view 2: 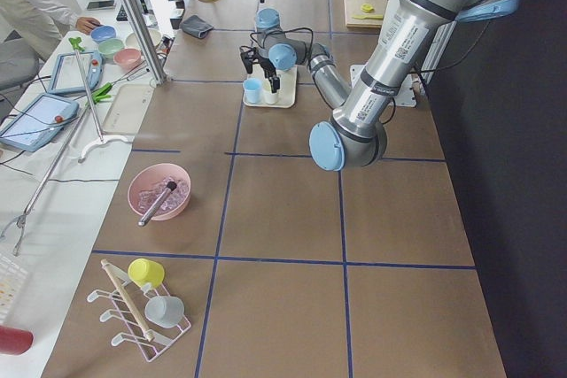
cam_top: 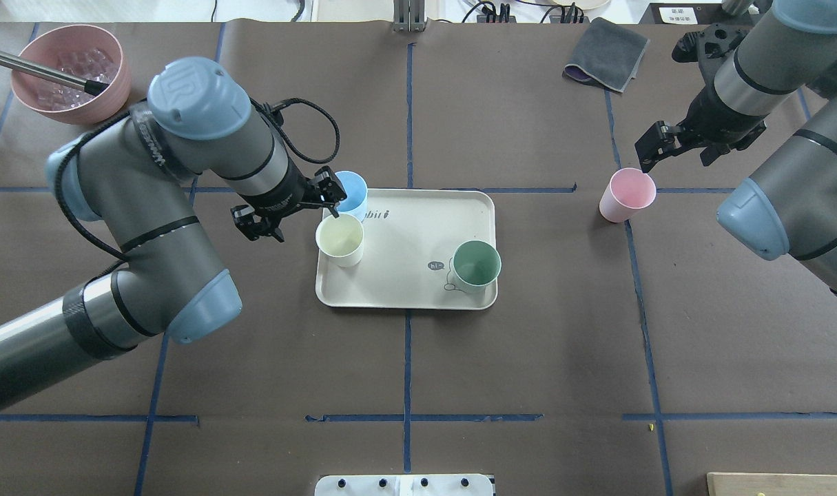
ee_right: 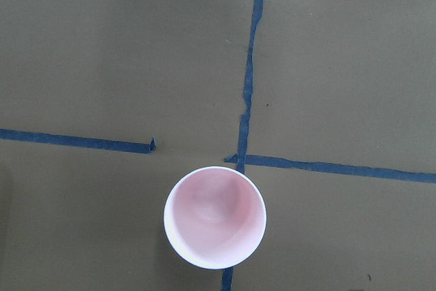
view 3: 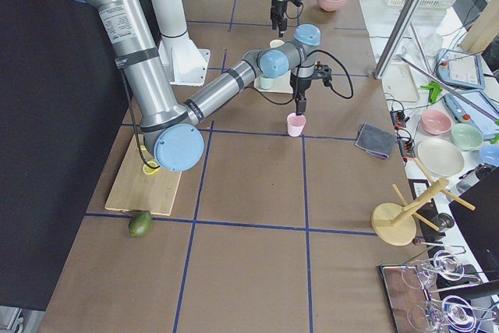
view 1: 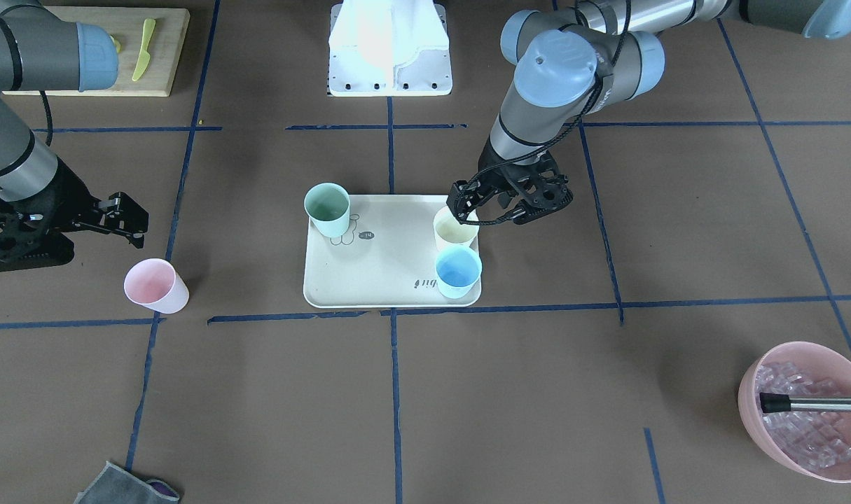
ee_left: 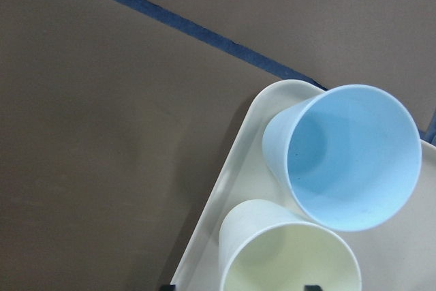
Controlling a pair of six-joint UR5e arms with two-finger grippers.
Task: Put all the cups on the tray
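Beige tray (cam_top: 404, 234): lies flat at the table's centre in the overhead view, with three cups on it.
Blue cup (cam_top: 351, 191): upright in the tray's 10 o'clock corner.
Cream cup (cam_top: 340, 238): upright at the tray's 9 o'clock edge, just beside the blue one.
Green cup (cam_top: 477, 265): upright near the tray's 4 o'clock corner.
Pink cup (cam_top: 628, 193): upright on the brown table cover, off the tray at about 3 o'clock and well apart from it.
Left gripper (cam_top: 330, 205): at the cream cup's rim, fingers parted; whether one touches the cup I cannot tell.
Right gripper (view 1: 129, 220): above the pink cup, fingers spread wide, empty.
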